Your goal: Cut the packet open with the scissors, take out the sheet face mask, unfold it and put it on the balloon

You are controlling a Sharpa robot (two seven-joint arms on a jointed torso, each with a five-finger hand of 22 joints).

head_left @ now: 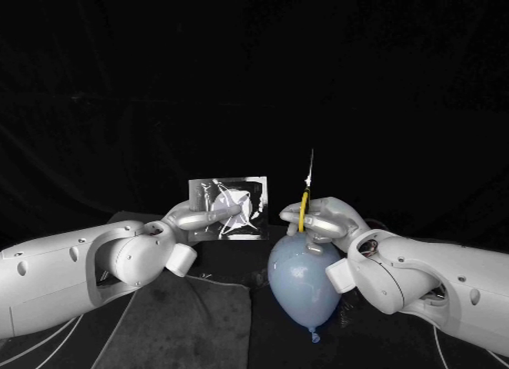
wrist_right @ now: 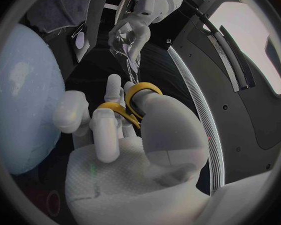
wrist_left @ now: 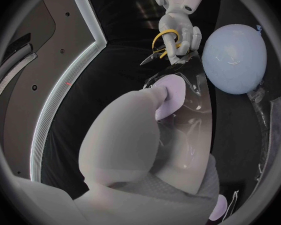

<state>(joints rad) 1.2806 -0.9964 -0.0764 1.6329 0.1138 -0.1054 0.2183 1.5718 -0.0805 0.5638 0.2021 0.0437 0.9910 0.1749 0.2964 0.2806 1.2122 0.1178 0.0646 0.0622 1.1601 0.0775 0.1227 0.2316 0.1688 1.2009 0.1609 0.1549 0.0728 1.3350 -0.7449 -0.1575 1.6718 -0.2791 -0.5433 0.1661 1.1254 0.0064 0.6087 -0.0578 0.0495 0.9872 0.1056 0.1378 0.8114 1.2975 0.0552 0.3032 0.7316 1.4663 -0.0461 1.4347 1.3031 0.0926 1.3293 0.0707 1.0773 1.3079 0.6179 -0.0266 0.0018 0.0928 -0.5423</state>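
I have my left hand (head_left: 194, 217) closed on the packet (head_left: 231, 206), with thumb and fingers pinching it across the middle from its left side, so the shiny silver square stands upright on the inner side of that hand, facing me. My right hand (head_left: 321, 219) is gripping the scissors (head_left: 306, 201). Its fingers go through the yellow handle loops, which I can see clearly from the right wrist, and the blades rise straight up out of the top of that hand. From the head camera the blades read as one thin line, so I cannot tell whether they are parted. The two hands are raised side by side with a narrow gap between them. The scissors stand just beside the packet's edge on the side away from my left hand. From the head camera they look apart, but from the left wrist the blade tips sit so near the packet that I cannot tell if they touch. The pale blue balloon (head_left: 302, 280) lies on the black table (head_left: 199, 315) directly beneath my right hand and wrist, its knot pointing back towards me.
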